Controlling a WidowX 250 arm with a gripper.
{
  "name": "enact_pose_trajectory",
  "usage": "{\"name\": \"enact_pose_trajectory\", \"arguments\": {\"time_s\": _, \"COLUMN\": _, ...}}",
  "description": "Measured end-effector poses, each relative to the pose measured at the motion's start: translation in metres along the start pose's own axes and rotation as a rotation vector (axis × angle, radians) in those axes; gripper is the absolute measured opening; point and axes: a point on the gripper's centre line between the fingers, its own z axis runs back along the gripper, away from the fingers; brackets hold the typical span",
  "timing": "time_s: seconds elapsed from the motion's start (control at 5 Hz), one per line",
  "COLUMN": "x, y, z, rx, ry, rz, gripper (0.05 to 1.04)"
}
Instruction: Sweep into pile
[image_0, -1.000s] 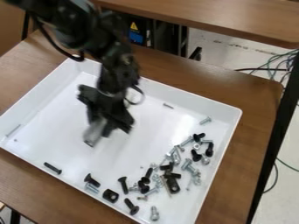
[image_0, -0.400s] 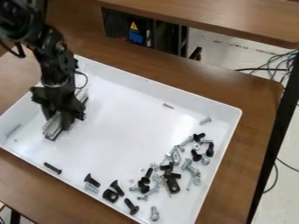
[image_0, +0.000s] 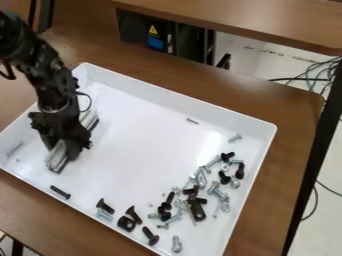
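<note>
The camera view shows the gripper (image_0: 67, 142) clamped on a metal bar (image_0: 57, 158) in the white tray (image_0: 184, 100), well apart from the loose heap of hardware (image_0: 195, 202). I judge the sweeping partly done; the black screw (image_0: 60, 192) and the small screw (image_0: 192, 121) are left to gather.

Glossy white plastic tray (image_0: 147, 130), brown wood table (image_0: 294, 105), shiny silvery metal bar (image_0: 59, 156)

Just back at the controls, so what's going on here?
The gripper holds a metal bar at the tray's left side in view. Many screws and bolts lie loosely bunched toward the right. Others lie apart: a black screw near the front wall, a silver one beyond the bunch. The sweep looks unfinished.
</note>
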Motion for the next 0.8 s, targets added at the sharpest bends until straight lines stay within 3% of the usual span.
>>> {"name": "enact_pose_trajectory", "arguments": {"time_s": 0.2, "x": -0.004, "y": 0.002, "z": 0.030, "rx": 0.083, "ry": 0.042, "rz": -0.045, "gripper": 0.999}}
{"name": "enact_pose_trajectory", "arguments": {"time_s": 0.4, "x": -0.004, "y": -0.015, "z": 0.068, "rx": 0.173, "ry": 0.052, "rz": -0.101, "gripper": 1.011}}
{"name": "enact_pose_trajectory", "arguments": {"time_s": 0.6, "x": 0.007, "y": -0.046, "z": 0.081, "rx": 0.165, "ry": 0.007, "rz": -0.216, "gripper": 1.001}}
{"name": "enact_pose_trajectory", "arguments": {"time_s": 0.8, "x": 0.019, "y": -0.102, "z": 0.095, "rx": 0.145, "ry": -0.053, "rz": -0.454, "gripper": 0.999}}
